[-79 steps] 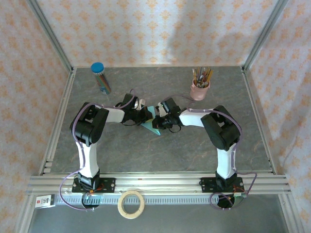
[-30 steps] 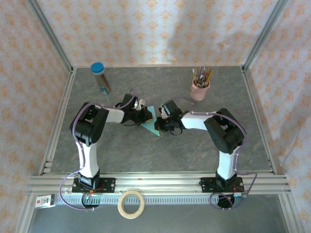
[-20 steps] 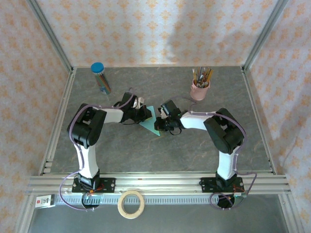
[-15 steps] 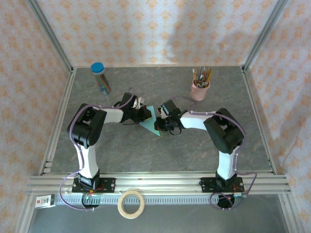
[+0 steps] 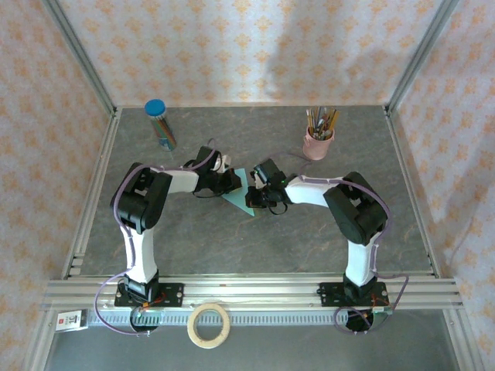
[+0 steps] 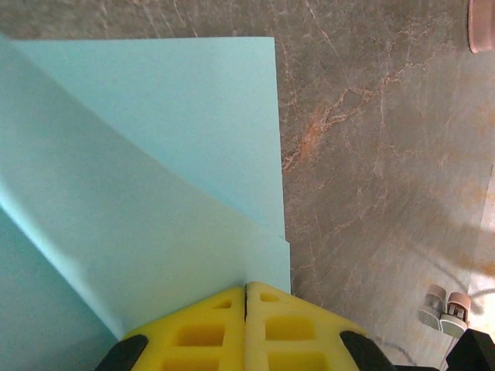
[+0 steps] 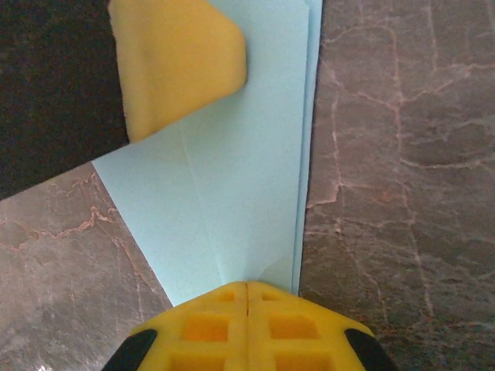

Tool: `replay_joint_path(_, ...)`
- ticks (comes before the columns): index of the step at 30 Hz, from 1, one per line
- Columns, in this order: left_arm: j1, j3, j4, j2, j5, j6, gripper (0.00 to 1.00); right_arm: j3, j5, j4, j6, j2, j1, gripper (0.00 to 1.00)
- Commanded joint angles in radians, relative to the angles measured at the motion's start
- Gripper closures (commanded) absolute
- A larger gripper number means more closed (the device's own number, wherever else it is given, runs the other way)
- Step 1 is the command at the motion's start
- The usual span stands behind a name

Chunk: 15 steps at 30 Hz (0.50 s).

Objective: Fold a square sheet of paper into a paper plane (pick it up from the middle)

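Partly folded paper sheet (image 5: 241, 199) lies flat on the surface (image 5: 309, 232), left of and nearer than the pencil cup (image 5: 318, 144). Long axis runs near-far, narrow tip nearest. Both arms reach inward, elbows bent. Left tool (image 6: 246, 290) and right tool (image 7: 247, 286) are closed, tips on the sheet.

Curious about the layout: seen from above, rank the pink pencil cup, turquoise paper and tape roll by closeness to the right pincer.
1. Turquoise paper, at the right pincer, table centre.
2. Pink pencil cup, back right.
3. Tape roll, front edge.
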Motion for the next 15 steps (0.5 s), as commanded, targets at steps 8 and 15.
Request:
replay_joint_path(8, 0.113, 0.073, 0.020, 0.061, -0.095, 0.091, 0.92, -0.090, 0.158, -0.198, -0.035, 0.076, -0.006, 0.96)
replay_joint_path(15, 0.141, 0.129, 0.012, 0.082, -0.121, 0.119, 0.92, -0.107, 0.143, -0.174, -0.032, 0.070, -0.008, 0.96)
